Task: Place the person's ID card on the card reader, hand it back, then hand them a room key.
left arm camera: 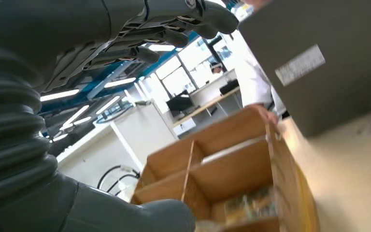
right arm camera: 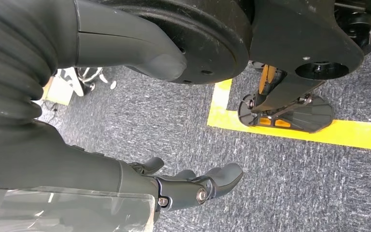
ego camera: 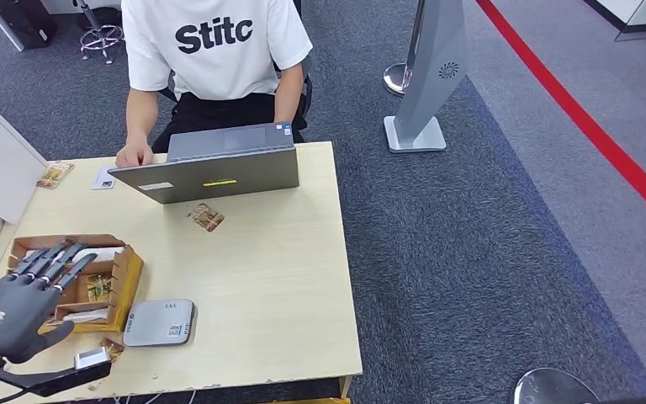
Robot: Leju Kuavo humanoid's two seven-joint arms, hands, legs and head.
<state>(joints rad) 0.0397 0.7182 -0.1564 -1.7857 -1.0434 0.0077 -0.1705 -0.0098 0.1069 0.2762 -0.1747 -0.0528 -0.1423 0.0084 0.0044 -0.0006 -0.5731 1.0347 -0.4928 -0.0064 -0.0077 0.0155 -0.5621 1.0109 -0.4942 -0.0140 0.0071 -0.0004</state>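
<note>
Room keys seem to lie in the cardboard box (ego camera: 126,282) at the bench's (ego camera: 286,286) left edge, beside the grey card reader (ego camera: 159,322). Left hand (ego camera: 25,299) hovers above the box, fingers spread and empty. Reaching in so splayed could snag a divider or shove the box. Right hand (right arm camera: 193,186) hangs loosely open near the floor.

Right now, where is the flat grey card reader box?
In the head view, the flat grey card reader lies near the table's front edge on the robot's left, right beside the brown cardboard tray, with the left hand hovering close by.
</note>
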